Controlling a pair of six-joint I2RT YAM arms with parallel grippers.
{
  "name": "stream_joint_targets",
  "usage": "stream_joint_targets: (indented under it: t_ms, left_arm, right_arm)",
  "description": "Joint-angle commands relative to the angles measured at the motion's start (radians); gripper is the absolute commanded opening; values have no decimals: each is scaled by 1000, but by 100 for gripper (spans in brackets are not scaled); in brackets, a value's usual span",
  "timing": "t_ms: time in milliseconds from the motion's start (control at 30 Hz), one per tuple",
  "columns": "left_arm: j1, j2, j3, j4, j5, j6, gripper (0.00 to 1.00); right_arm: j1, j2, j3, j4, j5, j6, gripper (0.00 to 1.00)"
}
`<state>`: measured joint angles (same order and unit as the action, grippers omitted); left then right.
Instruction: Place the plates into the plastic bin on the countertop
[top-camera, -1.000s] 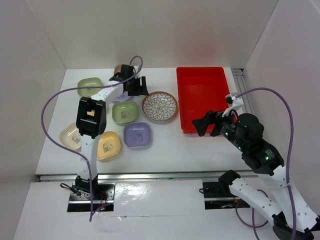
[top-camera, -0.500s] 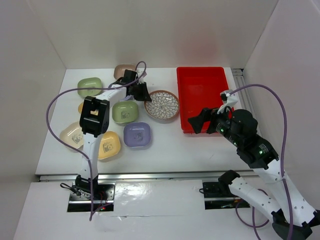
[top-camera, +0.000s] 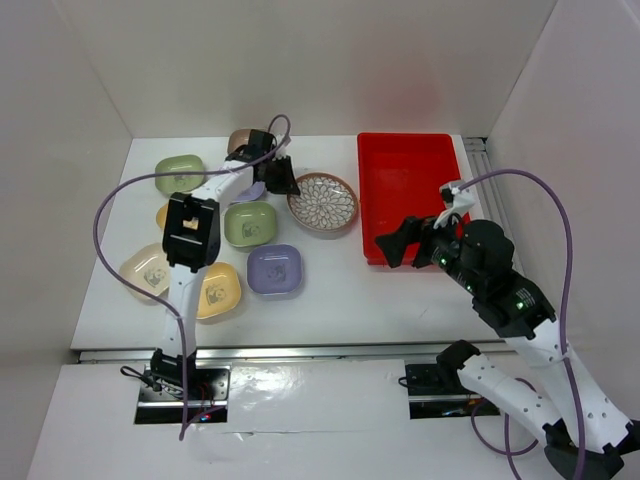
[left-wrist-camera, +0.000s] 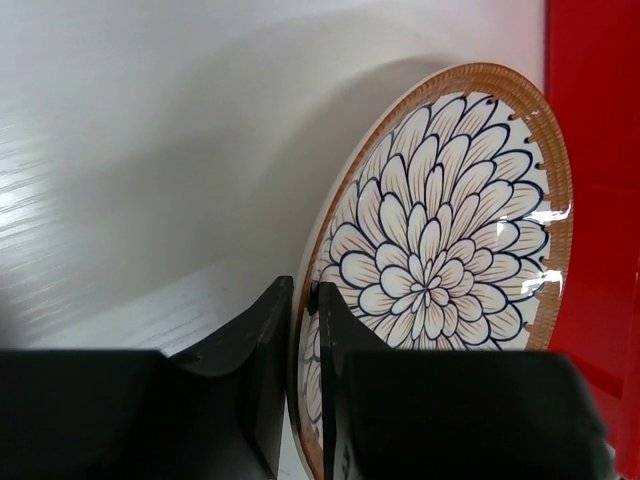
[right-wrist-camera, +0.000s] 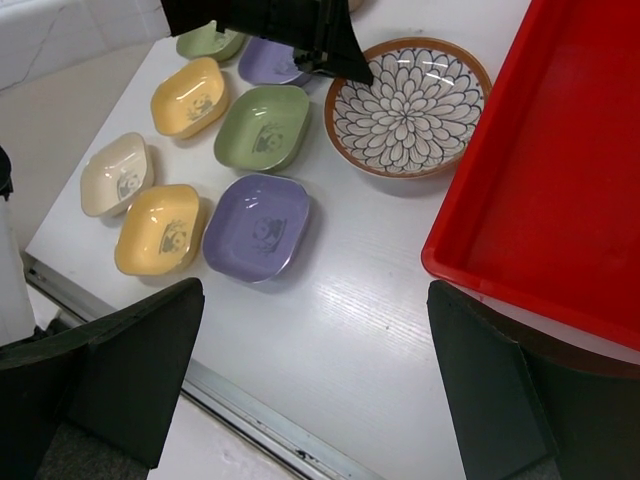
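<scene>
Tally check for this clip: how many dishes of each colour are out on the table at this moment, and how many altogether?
green dishes: 2
lilac dishes: 2
yellow dishes: 2
cream dish: 1
tan-pink dish: 1
brown-rimmed round plate: 1
Total: 9

Top view: left arm covers much of the tan-pink dish and parts of the far lilac dish and far yellow dish. Wrist views: red bin cut off at the right edge — round plate rim partly hidden behind the fingers.
</scene>
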<state>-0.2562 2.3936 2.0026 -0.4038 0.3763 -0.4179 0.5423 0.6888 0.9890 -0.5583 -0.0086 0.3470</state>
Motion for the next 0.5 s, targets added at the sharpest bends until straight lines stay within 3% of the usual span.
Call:
stream_joint_targets:
  t_ms: [0, 167, 300, 467]
  left_arm:
    - [32, -88, 16, -85, -142, 50, 0]
    - [44, -327, -106, -63, -243, 24, 0]
    - [26, -514, -182, 6, -153, 47, 0]
    - [-1, -622, -191, 16, 5, 47, 0]
  right_arm:
    - [-5, 28, -30, 90, 7, -20, 100]
    - [-5, 116, -131, 288, -8, -78, 100]
    - [-16, 233, -104, 411, -17, -100, 100]
    - [-53, 437, 19, 523, -79, -124, 100]
